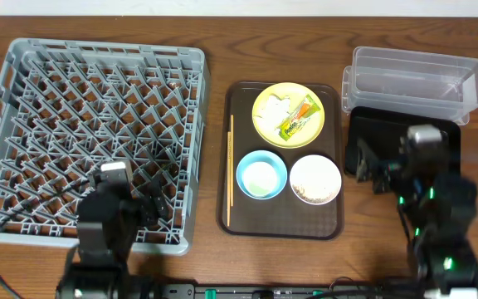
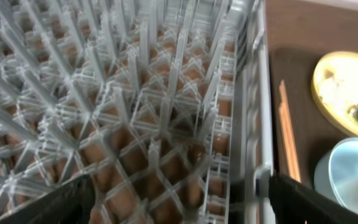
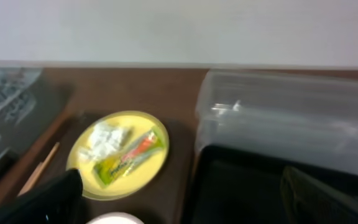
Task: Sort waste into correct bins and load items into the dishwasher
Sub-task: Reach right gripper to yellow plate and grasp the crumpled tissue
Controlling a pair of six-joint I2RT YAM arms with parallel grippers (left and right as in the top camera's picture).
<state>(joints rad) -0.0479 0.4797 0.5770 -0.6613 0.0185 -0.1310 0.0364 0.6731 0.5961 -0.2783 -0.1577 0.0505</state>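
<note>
The yellow plate (image 1: 289, 114) on the brown serving tray (image 1: 330, 224) holds crumpled white tissue (image 1: 273, 110) and a green-and-orange wrapper (image 1: 298, 120); they also show in the right wrist view, plate (image 3: 118, 180), tissue (image 3: 105, 138), wrapper (image 3: 129, 157). A light blue bowl (image 1: 261, 175) and a white bowl (image 1: 314, 179) with beige crumbs sit in front. Chopsticks (image 1: 230, 170) lie along the tray's left edge. The grey dish rack (image 1: 90, 133) is at left. My left gripper (image 2: 179, 202) is open above the rack's front right. My right gripper (image 3: 179, 199) is open over the black tray (image 1: 363, 124), before the clear tub (image 1: 412, 81).
The brown serving tray sits mid-table between the rack and the bins. Bare wooden table (image 1: 214, 41) runs along the back. A white wall (image 3: 179, 31) stands behind the table. Cables trail along the front edge (image 1: 7, 249).
</note>
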